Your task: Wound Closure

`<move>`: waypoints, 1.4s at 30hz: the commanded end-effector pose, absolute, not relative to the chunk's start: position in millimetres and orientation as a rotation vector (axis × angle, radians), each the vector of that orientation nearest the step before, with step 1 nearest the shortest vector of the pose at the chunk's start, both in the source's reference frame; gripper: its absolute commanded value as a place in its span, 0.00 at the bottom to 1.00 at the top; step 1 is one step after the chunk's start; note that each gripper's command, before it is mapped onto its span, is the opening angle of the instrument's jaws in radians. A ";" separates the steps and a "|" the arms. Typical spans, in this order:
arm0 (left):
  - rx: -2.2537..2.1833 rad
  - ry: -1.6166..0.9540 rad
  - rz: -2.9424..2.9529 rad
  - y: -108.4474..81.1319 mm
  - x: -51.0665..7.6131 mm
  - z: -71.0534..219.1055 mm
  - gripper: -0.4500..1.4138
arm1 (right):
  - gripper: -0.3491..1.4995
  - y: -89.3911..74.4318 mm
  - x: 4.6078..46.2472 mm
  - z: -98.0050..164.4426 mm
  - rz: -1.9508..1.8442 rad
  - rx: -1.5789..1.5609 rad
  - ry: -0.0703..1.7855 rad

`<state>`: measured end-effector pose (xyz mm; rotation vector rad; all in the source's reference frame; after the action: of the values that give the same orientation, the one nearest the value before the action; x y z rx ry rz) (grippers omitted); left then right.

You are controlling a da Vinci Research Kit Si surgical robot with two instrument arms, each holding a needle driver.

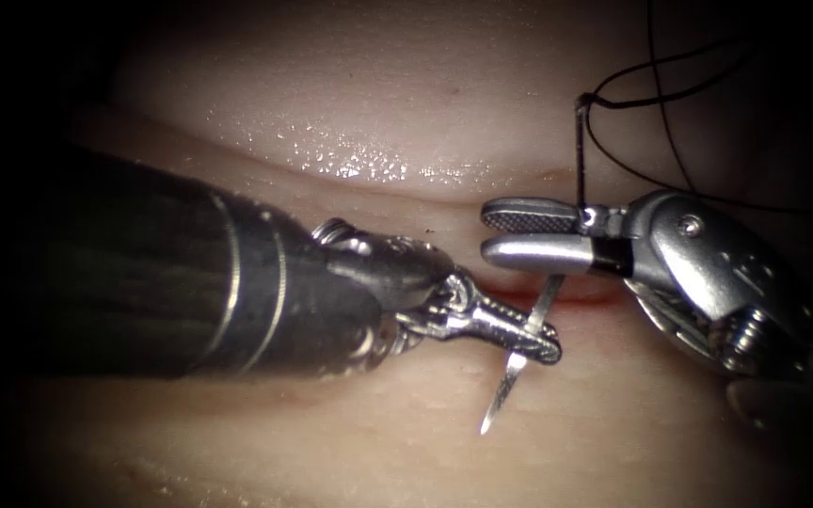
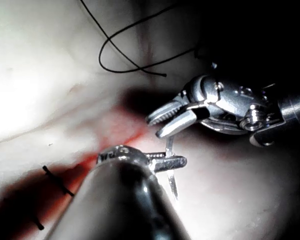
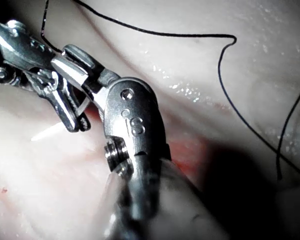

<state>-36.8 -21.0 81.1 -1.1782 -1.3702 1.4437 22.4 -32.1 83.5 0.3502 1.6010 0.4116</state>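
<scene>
My left tool's jaws point(image 1: 548, 348) are shut on the curved needle point(image 1: 510, 381) at about mid-curve. The needle stands steeply over the cut point(image 1: 581, 293) in the tissue point(image 1: 406, 442). Its point hangs free above the tissue on the near side of the cut, and no part of it is in the tissue. My right tool's jaws point(image 1: 486, 234) stand open just above, holding nothing, the lower one against the needle's upper part. Black thread point(image 1: 656, 94) rises from behind them and loops away. The left wrist view shows the same grip point(image 2: 182, 161) and the needle point(image 2: 173, 185).
Red fluid point(image 2: 115, 135) stains the cut. Earlier dark stitches point(image 2: 57, 180) cross the cut behind my left tool's shaft point(image 2: 125, 200). Loose thread point(image 3: 190, 35) lies in loops over the far tissue. A glistening wet fold point(image 1: 359, 160) runs along the far side.
</scene>
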 end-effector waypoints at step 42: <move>-1.338 -1.216 1.362 -21.4 -36.1 80.8 0.00 | 0.00 -34.5 23.6 80.9 0.545 0.026 1.334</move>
<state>-35.5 -21.2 80.3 -1.3375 -1.2126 1.3608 22.8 -34.2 80.2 0.0231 1.3369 0.5396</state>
